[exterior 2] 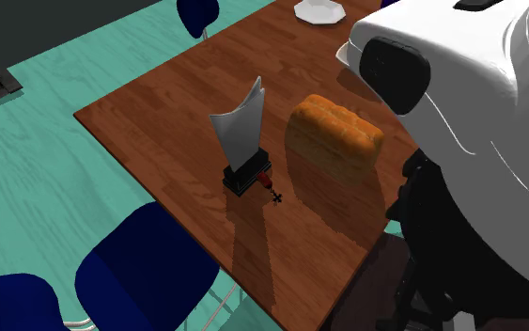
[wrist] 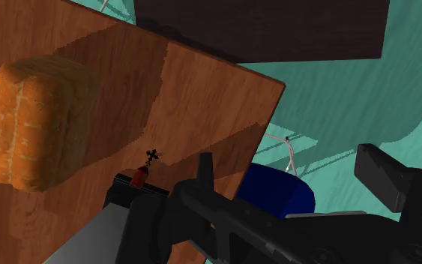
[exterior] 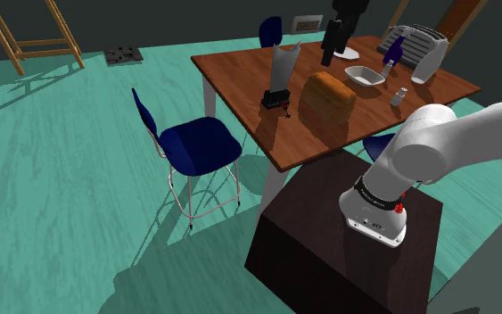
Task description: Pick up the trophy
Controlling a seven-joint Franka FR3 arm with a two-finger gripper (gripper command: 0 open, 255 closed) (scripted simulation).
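Trophy, a pale grey blade-shaped plate on a black block base [exterior: 278, 78], is seen upright on the brown wooden table w/ white legs [exterior: 240, 76], at upper ctr of the shoulder view, near the table edge facing the blue-seated chair w/ thin metal legs [exterior: 197, 143]. A small red piece w/ a black cross-shaped tip [exterior: 286, 107] is seen at the foot of the base. Just right of the trophy in that view, apart from it, an orange-brown loaf of bread [exterior: 329, 96] is laid on the tabletop. Further up-right a shallow white bowl [exterior: 365, 75], a small pale shaker [exterior: 399, 96] and a purple bottle [exterior: 396, 49] are set. In the second exterior view the trophy is placed at frame ctr, the loaf to its right, and the big white arm [exterior 2: 478, 113] is seen at the right side. A light wooden ladder [exterior: 35, 36] is shown at upper left of the shoulder view, on the teal floor [exterior: 79, 196]; the dark brown box stand [exterior: 329, 241] is at lower right. In the wrist view the fingers of the all-black two-finger gripper [wrist: 288, 157] are held wide apart w/ nothing clasped. The trophy's base and grey plate are seen just outside one finger, not btw. the two; contact can't be told. Chair seat and floor are seen btw. the fingers.
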